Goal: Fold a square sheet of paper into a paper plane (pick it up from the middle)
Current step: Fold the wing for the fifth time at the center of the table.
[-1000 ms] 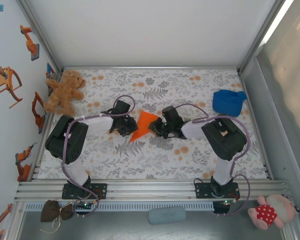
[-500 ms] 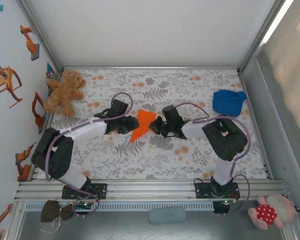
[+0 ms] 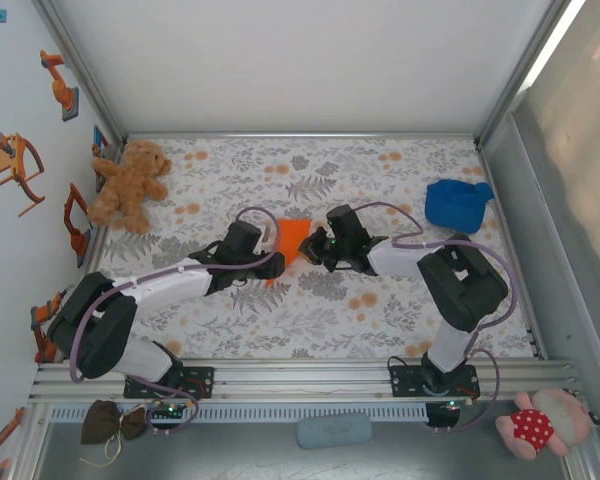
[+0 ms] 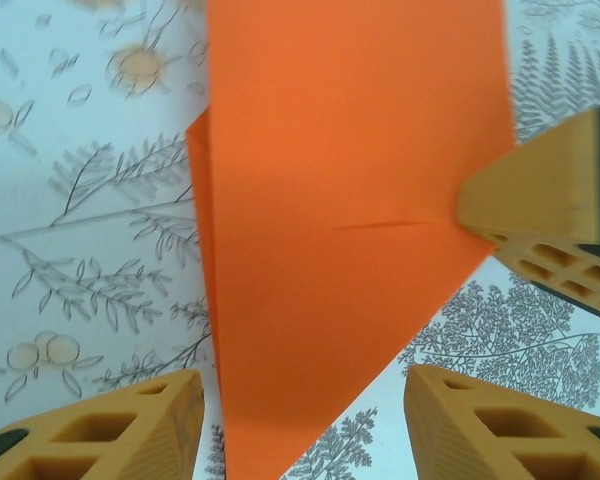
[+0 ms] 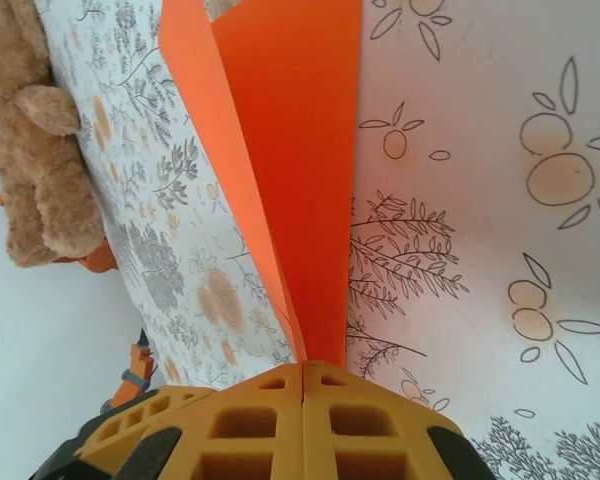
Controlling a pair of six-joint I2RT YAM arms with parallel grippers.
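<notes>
The orange paper [image 3: 292, 238], folded to a long point with a crease, sits mid-table between both arms. My right gripper [image 3: 317, 250] is shut on its right corner; in the right wrist view the paper [image 5: 290, 150] rises as two layers straight out of the closed pads at the right gripper [image 5: 303, 368]. My left gripper [image 3: 264, 262] is open at the paper's lower tip. In the left wrist view the paper [image 4: 340, 230] points down between the spread fingers [image 4: 130, 430], and my left gripper [image 4: 305, 430] touches nothing. The right fingertip [image 4: 540, 195] pinches the paper's edge.
A teddy bear [image 3: 130, 183] lies at the back left, also in the right wrist view as the bear [image 5: 35, 140]. A blue cloth lump [image 3: 457, 203] sits back right. Beyond the near rail are a grey-blue pad [image 3: 334, 431] and a pink doll [image 3: 540, 425].
My left gripper has risen and turned, and hangs open above the paper's lower tip. The right gripper has shifted slightly back, and the paper looks shorter from above.
</notes>
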